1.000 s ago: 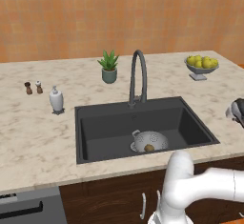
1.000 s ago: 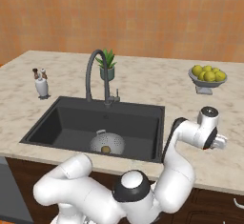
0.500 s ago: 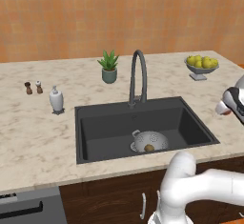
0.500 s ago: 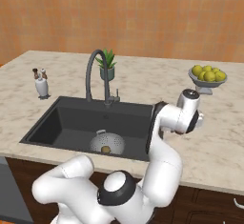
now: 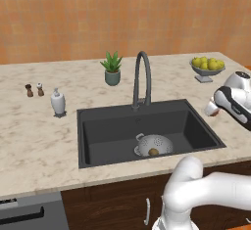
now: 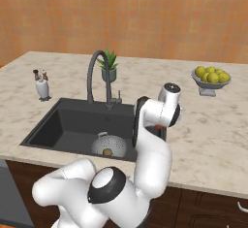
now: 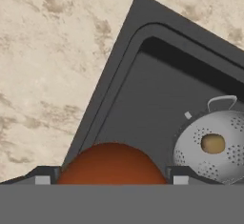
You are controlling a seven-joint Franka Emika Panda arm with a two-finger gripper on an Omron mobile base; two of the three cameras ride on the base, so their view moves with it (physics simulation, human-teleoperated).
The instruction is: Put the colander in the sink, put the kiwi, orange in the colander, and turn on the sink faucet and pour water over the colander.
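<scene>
The orange (image 7: 112,163) sits between my gripper's (image 7: 112,178) two fingertips, held above the right rim of the dark sink (image 7: 143,108). In the left base view the gripper (image 5: 214,109) hangs over the counter just right of the sink (image 5: 112,131). The light grey colander (image 5: 154,146) stands on the basin floor near the front, with the brown kiwi (image 5: 153,151) inside it. From the hand, the colander (image 7: 214,147) and kiwi (image 7: 213,143) lie to the lower right. The gooseneck faucet (image 5: 142,77) rises behind the basin; no water runs.
A footed bowl of yellow-green fruit (image 5: 207,67) stands on the counter at the back right. A potted plant (image 5: 112,70) is behind the sink to the left of the faucet. A soap dispenser (image 5: 58,102) and two small shakers (image 5: 34,90) stand on the left.
The arm has swung left from the right counter toward the sink, carrying the orange. The colander and kiwi have stayed put.
</scene>
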